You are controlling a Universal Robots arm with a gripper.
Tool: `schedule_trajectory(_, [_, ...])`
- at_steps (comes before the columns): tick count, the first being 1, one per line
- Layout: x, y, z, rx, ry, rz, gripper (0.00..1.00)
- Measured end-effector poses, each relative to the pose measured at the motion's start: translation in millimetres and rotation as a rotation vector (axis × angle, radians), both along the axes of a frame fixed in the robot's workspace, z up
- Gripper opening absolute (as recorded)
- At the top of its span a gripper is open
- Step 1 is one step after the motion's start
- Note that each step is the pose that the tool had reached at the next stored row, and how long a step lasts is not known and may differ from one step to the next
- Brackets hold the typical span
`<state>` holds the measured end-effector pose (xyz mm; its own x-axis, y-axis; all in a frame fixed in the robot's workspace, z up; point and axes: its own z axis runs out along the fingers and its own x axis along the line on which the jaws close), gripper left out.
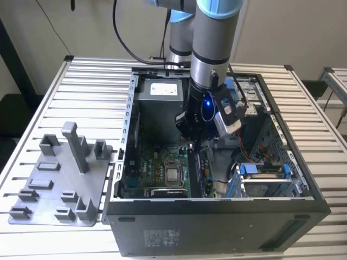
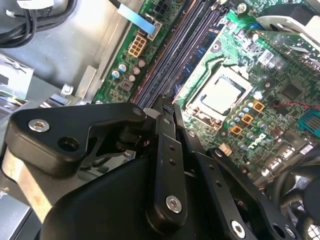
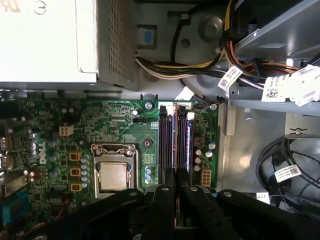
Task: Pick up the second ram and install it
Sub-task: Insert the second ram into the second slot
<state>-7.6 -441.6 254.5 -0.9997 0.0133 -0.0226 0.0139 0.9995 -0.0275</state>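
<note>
Black robot gripper (image 3: 173,187), at centre frame inside the open computer case (image 1: 303,179), has its fingers (image 3: 169,177) closed on the thin dark memory stick (image 3: 174,150) over the green motherboard's (image 3: 125,130) long black slots (image 3: 165,145).

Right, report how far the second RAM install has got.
Done: the grey tray holds no stick. In hand: the claw is shut low over the motherboard's memory slots. Left: I cannot tell whether the second ram is seated yet.
</note>
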Motion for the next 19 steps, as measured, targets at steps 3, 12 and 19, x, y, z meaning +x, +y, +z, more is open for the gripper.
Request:
schedule_trajectory(3, [-0.4,0.0,-3.6,0.0000,0.0000,0.000,0.14])
schedule_trajectory(12, [-0.7,0.0,-11.7,-0.0002,0.0003,0.000,0.14])
schedule_trajectory(19, [-0.8,0.0,-13.1,-0.0001,0.0005,0.000,0.14])
